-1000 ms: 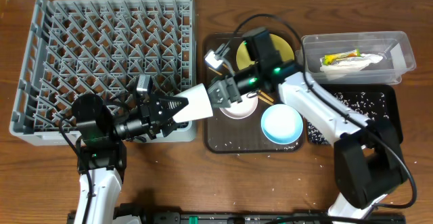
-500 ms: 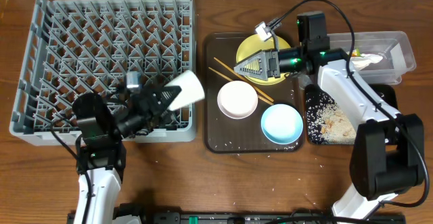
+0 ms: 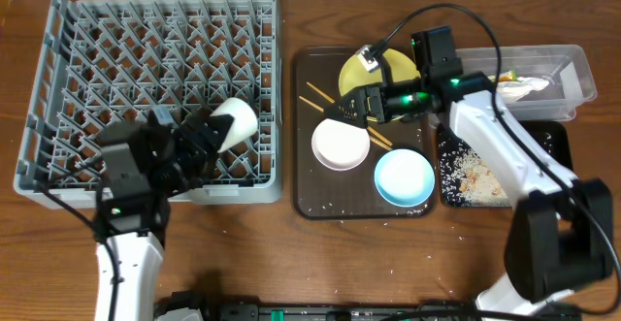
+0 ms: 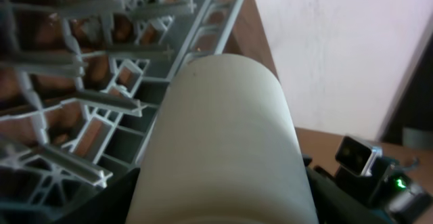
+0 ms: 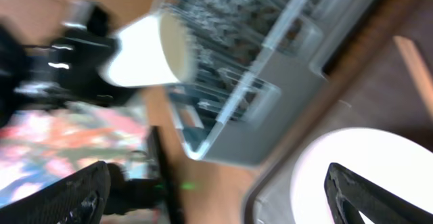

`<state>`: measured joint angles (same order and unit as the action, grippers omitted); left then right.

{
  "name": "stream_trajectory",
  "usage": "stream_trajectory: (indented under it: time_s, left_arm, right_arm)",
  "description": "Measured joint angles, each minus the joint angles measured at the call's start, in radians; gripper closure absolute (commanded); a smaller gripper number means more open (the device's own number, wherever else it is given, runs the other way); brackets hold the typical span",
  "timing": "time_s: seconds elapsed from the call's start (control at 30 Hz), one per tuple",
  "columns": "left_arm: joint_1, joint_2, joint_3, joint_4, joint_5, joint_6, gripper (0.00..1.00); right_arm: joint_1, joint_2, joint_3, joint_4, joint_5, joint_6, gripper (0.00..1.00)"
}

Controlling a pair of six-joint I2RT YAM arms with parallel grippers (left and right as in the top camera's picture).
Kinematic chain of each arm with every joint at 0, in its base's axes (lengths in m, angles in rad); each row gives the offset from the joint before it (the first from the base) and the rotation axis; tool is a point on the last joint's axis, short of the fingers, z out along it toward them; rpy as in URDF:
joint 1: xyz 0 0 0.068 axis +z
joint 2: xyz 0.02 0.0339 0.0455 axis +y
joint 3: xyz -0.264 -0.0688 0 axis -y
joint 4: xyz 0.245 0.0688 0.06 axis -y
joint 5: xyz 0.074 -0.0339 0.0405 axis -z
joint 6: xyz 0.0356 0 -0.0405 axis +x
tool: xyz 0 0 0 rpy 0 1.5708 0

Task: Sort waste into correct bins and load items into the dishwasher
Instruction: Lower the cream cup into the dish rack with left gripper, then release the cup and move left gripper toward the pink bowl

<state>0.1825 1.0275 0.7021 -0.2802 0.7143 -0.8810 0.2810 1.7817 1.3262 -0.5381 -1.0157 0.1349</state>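
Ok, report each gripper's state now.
Left gripper: shut on the small white cup, over the large grey plastic dish rack.
Right gripper: open, holding nothing.

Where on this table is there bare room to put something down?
The grey rack is empty except near its front right, where the left pincer holds the white cup. Bare table runs along the front, below the brown tray. That tray is crowded: plate, chopsticks, white bowl, blue bowl, right pincer above.
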Motion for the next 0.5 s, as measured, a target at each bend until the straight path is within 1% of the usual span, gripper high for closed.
stream_trajectory:
  time_s: [0.17,0.27,0.37,0.5]
  left_arm:
    - [-0.008,0.0,0.239,-0.341,-0.118,0.137,0.82]
    - [-0.033,-0.002,0.348,-0.507,-0.213,0.206,0.81]
    - [-0.083,-0.003,0.418,-0.606,-0.317,0.251,0.81]
    - [-0.177,0.0,0.433,-0.68,-0.444,0.283,0.81]
  right_arm:
    - [0.0,-0.126,-0.002,-0.103,0.247,-0.029,0.01]
    - [0.0,-0.195,-0.001,-0.143,0.368,-0.037,0.01]
    - [0.0,-0.245,-0.001,-0.158,0.449,-0.041,0.01]
    - [0.0,-0.263,-0.001,-0.158,0.496,-0.042,0.01]
